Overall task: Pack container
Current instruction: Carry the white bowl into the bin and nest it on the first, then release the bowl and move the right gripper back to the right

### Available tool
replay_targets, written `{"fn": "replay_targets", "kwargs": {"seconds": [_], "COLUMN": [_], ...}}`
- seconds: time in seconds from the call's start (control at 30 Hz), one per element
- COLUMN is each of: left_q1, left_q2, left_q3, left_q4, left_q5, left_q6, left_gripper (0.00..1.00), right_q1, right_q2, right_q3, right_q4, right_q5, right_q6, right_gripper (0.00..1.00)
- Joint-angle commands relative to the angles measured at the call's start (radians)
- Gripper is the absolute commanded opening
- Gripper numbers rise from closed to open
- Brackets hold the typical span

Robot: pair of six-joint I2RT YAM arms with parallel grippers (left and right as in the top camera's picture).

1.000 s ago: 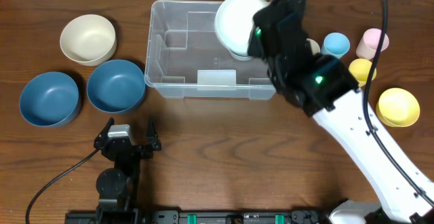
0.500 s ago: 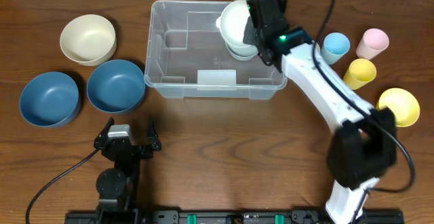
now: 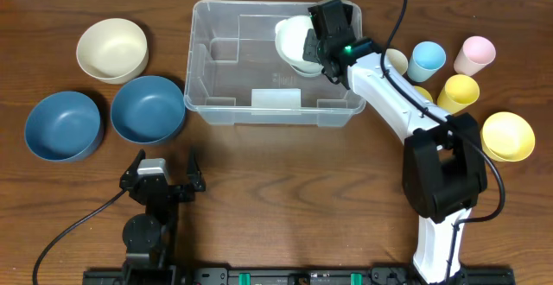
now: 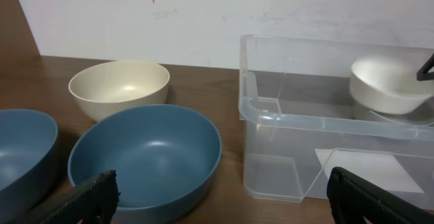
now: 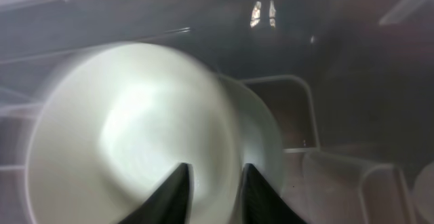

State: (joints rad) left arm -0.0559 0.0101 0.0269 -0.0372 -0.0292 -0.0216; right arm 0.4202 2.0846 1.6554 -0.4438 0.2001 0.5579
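Overhead: right hand (image 3: 315, 47) at the white bowl (image 3: 292, 39) in the container's (image 3: 197, 60) far right corner, grip unclear; let go low, then rise straight. Left hand (image 3: 164, 160) wide open, empty.

We can read no text, brand, number or sign anywhere in these views. The container (image 3: 200, 60) has a faint moulded mark (image 3: 281, 79) on its floor, which is too small and pale for us to make out. A white rectangular patch (image 3: 276, 100) sits at its near wall, and as far as we can tell it looks blank from above and from the left wrist alike.
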Motion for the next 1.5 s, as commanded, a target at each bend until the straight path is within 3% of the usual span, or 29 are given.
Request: {"fn": "replay_targets", "kwargs": {"seconds": [0.0, 0.4, 0.7, 1.47], "left_q1": [0.005, 0.005, 0.005, 0.005], "left_q2": [-0.006, -0.006, -0.006, -0.006], "left_q3": [-0.023, -0.023, -0.023, -0.023], "left_q4": [-0.034, -0.034, -0.034, -0.034], "left_q5": [-0.008, -0.008, -0.008, -0.008], "left_q6": [0.014, 0.013, 0.013, 0.014], "left_gripper": [0.98, 0.98, 0.98, 0.98], "right_q1": [-0.029, -0.007, 0.031, 0.066], "right_q2": [0.011, 0.003, 0.021, 0.132], "right_q3": [0.011, 0.084, 0.113, 0.115], "right_q4": [0.003, -0.066, -0.049, 0.086], "right_q5": [0.006, -0.052, -0.047, -0.122], "right_q6": [-0.002, -0.112, -0.126, -0.103], "right_gripper": [0.41, 0.42, 0.11, 0.06]}}
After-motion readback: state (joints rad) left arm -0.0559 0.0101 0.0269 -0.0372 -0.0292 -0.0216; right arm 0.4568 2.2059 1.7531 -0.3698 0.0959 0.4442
